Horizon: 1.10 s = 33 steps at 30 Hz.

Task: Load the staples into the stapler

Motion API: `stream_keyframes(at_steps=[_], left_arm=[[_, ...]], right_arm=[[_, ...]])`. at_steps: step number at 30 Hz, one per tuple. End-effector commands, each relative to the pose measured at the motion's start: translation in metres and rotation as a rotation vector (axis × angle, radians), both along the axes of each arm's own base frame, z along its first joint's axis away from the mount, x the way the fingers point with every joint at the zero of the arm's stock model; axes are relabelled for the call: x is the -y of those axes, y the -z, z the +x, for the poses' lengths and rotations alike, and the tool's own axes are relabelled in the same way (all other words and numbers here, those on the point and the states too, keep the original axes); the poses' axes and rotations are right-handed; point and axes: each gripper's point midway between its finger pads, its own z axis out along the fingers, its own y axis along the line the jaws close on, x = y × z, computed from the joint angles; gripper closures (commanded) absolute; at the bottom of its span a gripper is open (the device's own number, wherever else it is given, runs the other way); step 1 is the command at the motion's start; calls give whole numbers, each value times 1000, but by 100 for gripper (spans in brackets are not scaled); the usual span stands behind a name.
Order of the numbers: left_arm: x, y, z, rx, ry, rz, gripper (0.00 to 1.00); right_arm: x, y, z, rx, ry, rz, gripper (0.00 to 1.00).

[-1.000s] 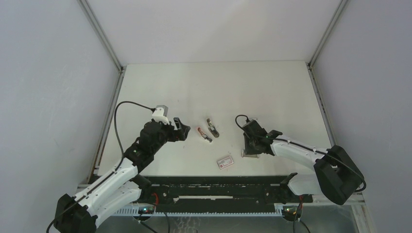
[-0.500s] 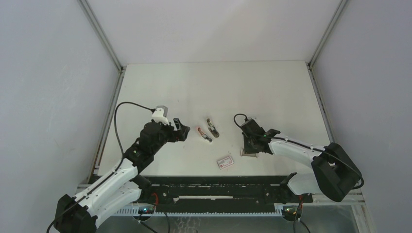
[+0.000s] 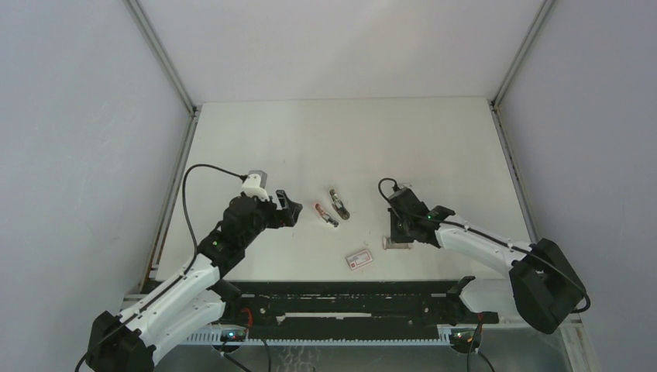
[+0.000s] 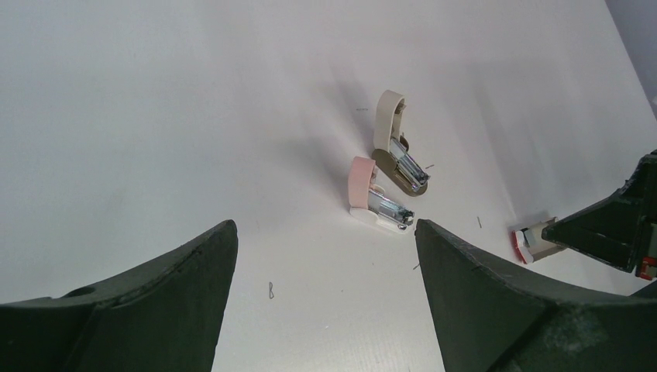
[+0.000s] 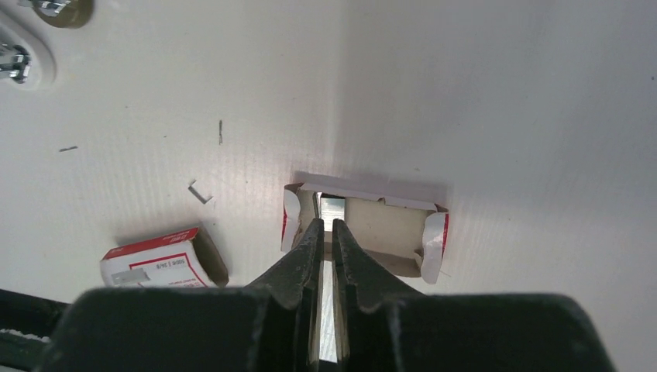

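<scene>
Your right gripper [image 5: 326,225] is clenched on the staples [image 5: 326,310] at the open box [image 5: 380,225]. Your left gripper [image 4: 325,226] stands released, with the pink stapler [image 4: 366,195] lying on the tabletop [image 4: 155,116] just ahead.

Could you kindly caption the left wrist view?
Open left gripper frames a small pink-red stapler beside a beige stapler.

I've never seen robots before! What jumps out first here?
The right gripper pinches a thin silvery strip of staples at an open cardboard tray. Left of it lies a pink stapler, flipped open, with the left gripper gaping wide toward it.
</scene>
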Motion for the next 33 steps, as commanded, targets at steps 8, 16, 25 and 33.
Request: stream_keyframes(at_steps=[8, 16, 25, 33], left_arm=[[0, -2, 0, 20, 8, -17, 12], [0, -1, 0, 18, 8, -17, 12], [0, 0, 0, 16, 8, -19, 12], [-1, 2, -1, 12, 6, -19, 11]], right_arm=[[-6, -18, 12, 48, -20, 32, 89], [-10, -4, 12, 40, -22, -15, 80], [-7, -2, 15, 55, -7, -40, 77], [-13, -2, 18, 58, -14, -24, 77]])
